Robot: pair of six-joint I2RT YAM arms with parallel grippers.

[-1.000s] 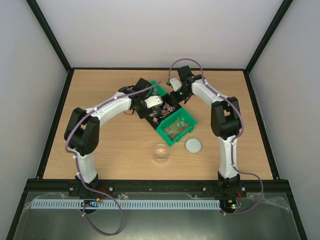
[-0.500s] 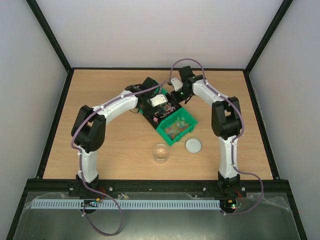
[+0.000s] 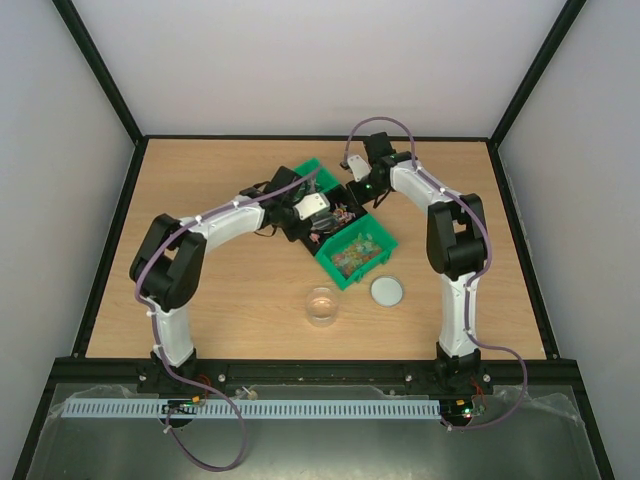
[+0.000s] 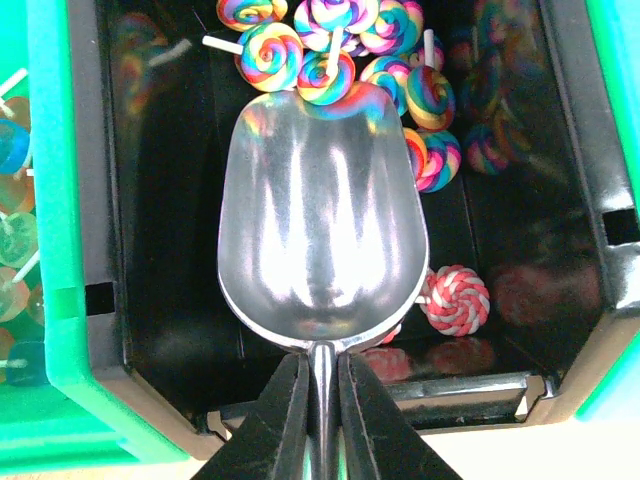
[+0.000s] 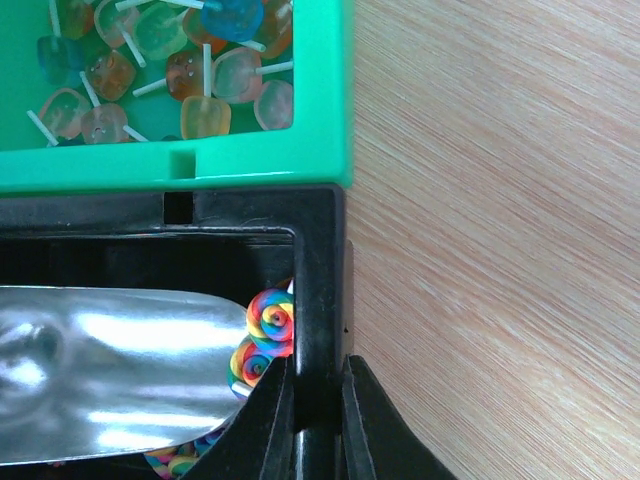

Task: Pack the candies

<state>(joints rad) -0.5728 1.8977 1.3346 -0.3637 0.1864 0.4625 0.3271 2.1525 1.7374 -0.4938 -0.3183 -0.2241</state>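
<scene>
A metal scoop [image 4: 320,230] lies low inside the black bin [image 4: 150,200], its bowl empty. My left gripper [image 4: 320,362] is shut on the scoop's thin handle. Rainbow swirl candies [image 4: 330,75] crowd the scoop's front lip, and a red-and-white one [image 4: 455,300] lies to its right. My right gripper [image 5: 315,362] is shut on the black bin's wall [image 5: 318,270], with swirl candies [image 5: 272,318] just inside it. In the top view both grippers, left [image 3: 312,203] and right [image 3: 358,188], meet at the black bin [image 3: 330,218]. The clear jar [image 3: 322,305] stands apart, nearer the arms.
A green bin [image 3: 375,262] of small mixed candies touches the black bin's near side. Another green bin [image 5: 250,160] on its far side holds translucent lollipops. A round white-grey lid [image 3: 387,291] lies right of the jar. Bare wood [image 5: 500,250] borders the bins.
My left arm swung right and then drew back left, keeping the scoop in the black bin. The right gripper shifted slightly, still on the bin wall.
</scene>
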